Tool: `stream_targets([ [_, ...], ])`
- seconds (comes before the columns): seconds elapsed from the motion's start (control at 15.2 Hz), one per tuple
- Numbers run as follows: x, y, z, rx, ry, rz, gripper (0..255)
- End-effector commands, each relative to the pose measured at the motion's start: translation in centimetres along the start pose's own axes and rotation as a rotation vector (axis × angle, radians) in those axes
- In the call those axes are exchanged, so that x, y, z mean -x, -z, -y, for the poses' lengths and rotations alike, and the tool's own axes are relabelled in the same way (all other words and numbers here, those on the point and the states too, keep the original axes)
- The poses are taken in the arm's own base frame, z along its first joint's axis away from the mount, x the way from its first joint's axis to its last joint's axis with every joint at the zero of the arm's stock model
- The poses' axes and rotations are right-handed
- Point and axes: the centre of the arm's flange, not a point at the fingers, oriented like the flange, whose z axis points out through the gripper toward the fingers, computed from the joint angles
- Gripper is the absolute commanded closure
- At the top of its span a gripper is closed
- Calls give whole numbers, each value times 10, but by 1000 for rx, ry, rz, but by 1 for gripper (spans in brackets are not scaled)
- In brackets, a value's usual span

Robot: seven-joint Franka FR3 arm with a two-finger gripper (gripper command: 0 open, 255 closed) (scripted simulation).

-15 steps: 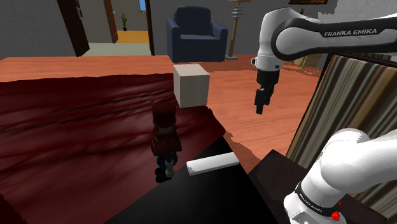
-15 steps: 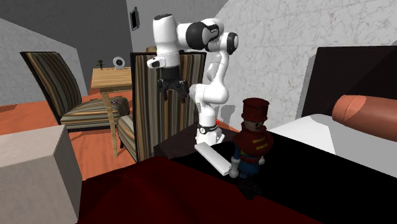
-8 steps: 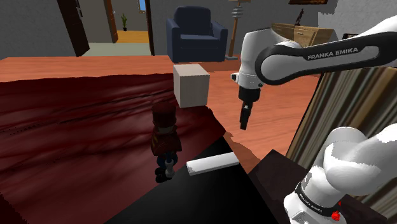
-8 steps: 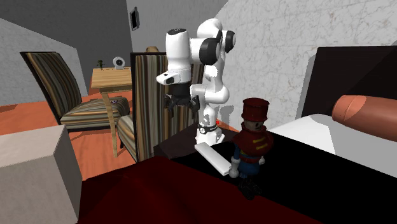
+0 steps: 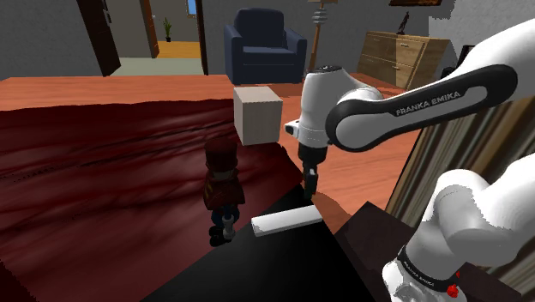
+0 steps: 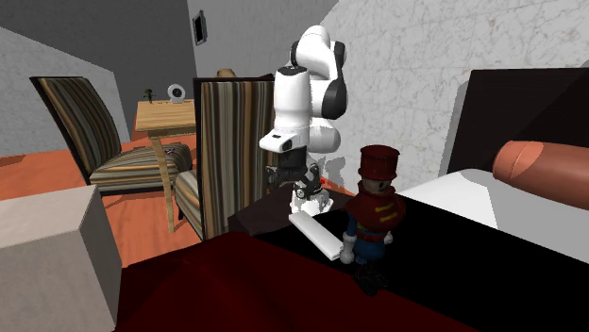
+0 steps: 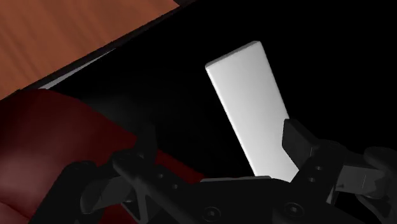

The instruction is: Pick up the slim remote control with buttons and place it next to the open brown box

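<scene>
- The gripper (image 7: 219, 139) has its jaws spread wide. The two black fingers (image 7: 302, 143) stand well apart with nothing pinched between them.
- In the wrist view, no finger presses on anything. The black surface (image 5: 274, 266) shows in the gap between them.
- The remote (image 7: 251, 105) is drawn as a plain white, slim slab with no visible buttons, and it lies flat on that black surface.
- Its near end sits off-centre in the opening, close by one finger and partly covered by it. The rest of the slab stretches away from the gripper.
- In the shoulder view, the gripper (image 5: 309, 182) points straight down and hovers just above the end of the remote (image 5: 287, 220) that lies toward that view's right. It is near the remote but apart from it.
- In the second exterior view, the gripper (image 6: 294, 185) hangs just over the far end of the remote (image 6: 319, 236).
- A toy soldier (image 5: 223, 184) in a red coat stands just beside the remote's other end, at the edge of a dark red cover (image 5: 111, 172).
- The box (image 5: 257, 114) is a pale beige cube at the far edge of the red cover, well apart from the remote and the gripper.
</scene>
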Motion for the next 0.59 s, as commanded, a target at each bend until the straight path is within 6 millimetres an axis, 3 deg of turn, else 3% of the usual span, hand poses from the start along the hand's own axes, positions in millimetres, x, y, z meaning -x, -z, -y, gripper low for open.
stream_targets([
  [0.0,-15,-13,22,6,76,-16,0],
  [0.26,-37,-39,61,18,222,-44,0],
  [0.53,-38,-55,62,19,225,-44,0],
])
